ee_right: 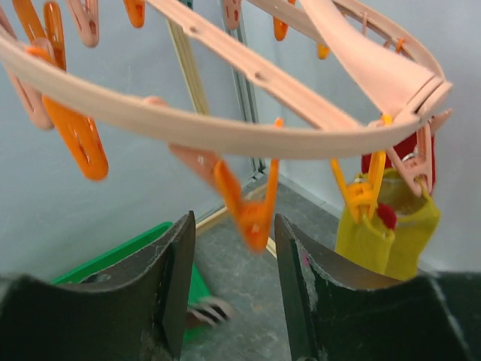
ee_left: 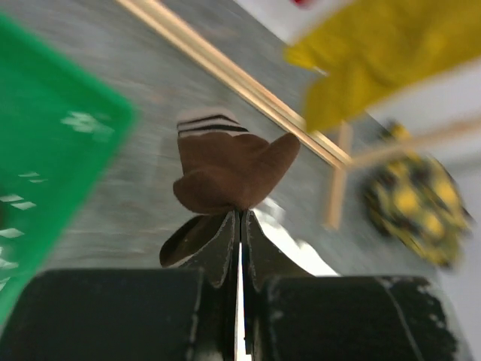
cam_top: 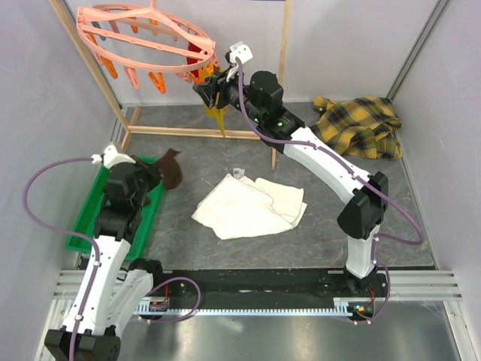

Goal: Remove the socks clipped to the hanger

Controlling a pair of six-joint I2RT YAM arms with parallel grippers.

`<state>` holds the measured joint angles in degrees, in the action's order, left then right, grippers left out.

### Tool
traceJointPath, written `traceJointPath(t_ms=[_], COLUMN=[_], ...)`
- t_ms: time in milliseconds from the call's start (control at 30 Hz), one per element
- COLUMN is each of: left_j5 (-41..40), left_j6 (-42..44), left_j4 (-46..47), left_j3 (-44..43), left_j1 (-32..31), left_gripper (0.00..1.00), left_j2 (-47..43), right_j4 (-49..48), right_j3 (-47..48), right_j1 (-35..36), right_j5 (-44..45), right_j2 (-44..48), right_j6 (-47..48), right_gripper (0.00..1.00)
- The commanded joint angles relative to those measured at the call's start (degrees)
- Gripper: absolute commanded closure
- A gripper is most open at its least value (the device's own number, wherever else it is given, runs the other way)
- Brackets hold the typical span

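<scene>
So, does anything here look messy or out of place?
A white towel lies crumpled in the middle and a plaid shirt is heaped in the far right corner. Nothing looks spilled or broken.

The hanger (cam_top: 143,37) at the far left is smooth salmon plastic with a slight sheen, and its orange clips (ee_right: 75,139) are the same glossy plastic. The brown sock (ee_left: 229,169) is soft, matt knit cloth; the yellow sock (ee_right: 387,229) is matt fabric too. The white towel (cam_top: 248,207) and plaid shirt (cam_top: 361,124) are limp cloth. The rack (cam_top: 195,131) is bare pale wood. The green tray (cam_top: 86,222) is smooth plastic, the tabletop (cam_top: 316,241) matt, mottled grey. The right hand (ee_right: 234,226) is matt black.
</scene>
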<state>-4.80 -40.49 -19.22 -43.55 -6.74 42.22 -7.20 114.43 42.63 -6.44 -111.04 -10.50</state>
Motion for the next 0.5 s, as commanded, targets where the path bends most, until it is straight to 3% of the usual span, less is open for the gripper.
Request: traceJointPath(t_ms=[0,33,133,200,300,400,433,467], left_j5=[-31.6,-39.2,-50.3,-52.9,-50.5,-47.8,-47.9,-48.0], left_j6=[-2.1,-2.7,-4.7,-4.7,-5.8,-8.7,-11.1,-10.8], left_j4=[-10.6,-12.0,-15.8,-16.2,-16.5,-23.4,-27.0,-27.4], left_j3=[-1.2,-1.4,-2.7,-2.8,-1.9,-5.0,-7.2,-7.9], left_j1=[0.2,0.2,0.8,1.8,5.0,6.6,6.7,6.7], left_gripper=[0.98,0.98,0.98,0.98,0.97,0.52,0.3,0.24], left_j2=[-1.1,-0.6,2.2,4.9,9.8,13.3,14.4,14.6], right_j4=[-1.6,-1.5,-2.7,-5.1,-8.7,-6.2,-5.0,-4.0], right_j3=[-4.6,-6.0,-12.8,-20.4,-28.9,-33.9,-36.2,-37.3], right_j1=[0.2,0.2,0.2,0.2,0.2,0.1,0.1,0.2], right_j5=[-1.1,-0.9,1.0,2.5,5.1,7.3,7.5,7.3], right_j2=[7.2,8.3,13.2,17.3,21.6,25.5,28.0,29.4], right_j6=[0.6,0.7,1.3,0.1,0.0,-0.2,-0.5,-0.7], right_gripper=[0.42,0.39,0.36,0.36,0.37,0.37,0.37,0.37])
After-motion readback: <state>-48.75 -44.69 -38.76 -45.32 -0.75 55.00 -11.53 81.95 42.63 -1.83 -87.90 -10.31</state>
